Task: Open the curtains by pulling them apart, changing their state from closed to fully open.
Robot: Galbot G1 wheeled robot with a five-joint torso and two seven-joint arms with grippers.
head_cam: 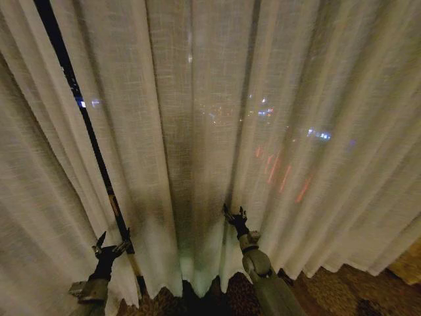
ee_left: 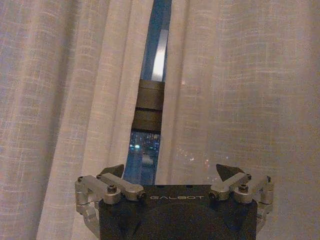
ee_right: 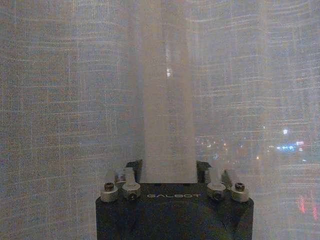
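The sheer cream curtains (head_cam: 217, 118) hang pleated across the head view. A narrow dark gap (head_cam: 89, 138) separates the left panel (head_cam: 33, 197) from the right panel. My left gripper (head_cam: 110, 245) is low and right in front of that gap. In the left wrist view, the left gripper (ee_left: 170, 174) is open with nothing in it, and the gap (ee_left: 150, 100) lies straight ahead. My right gripper (head_cam: 235, 214) is pressed into the right panel. Seen from the right wrist, the right gripper (ee_right: 169, 167) has its fingers partly apart on either side of a pleat (ee_right: 169, 125).
A dark window frame bar (head_cam: 99, 164) and city lights (head_cam: 316, 135) show through the gap and the fabric. Patterned carpet (head_cam: 329, 289) lies below the wavy hems. A golden drape edge (head_cam: 411, 263) sits at the far right.
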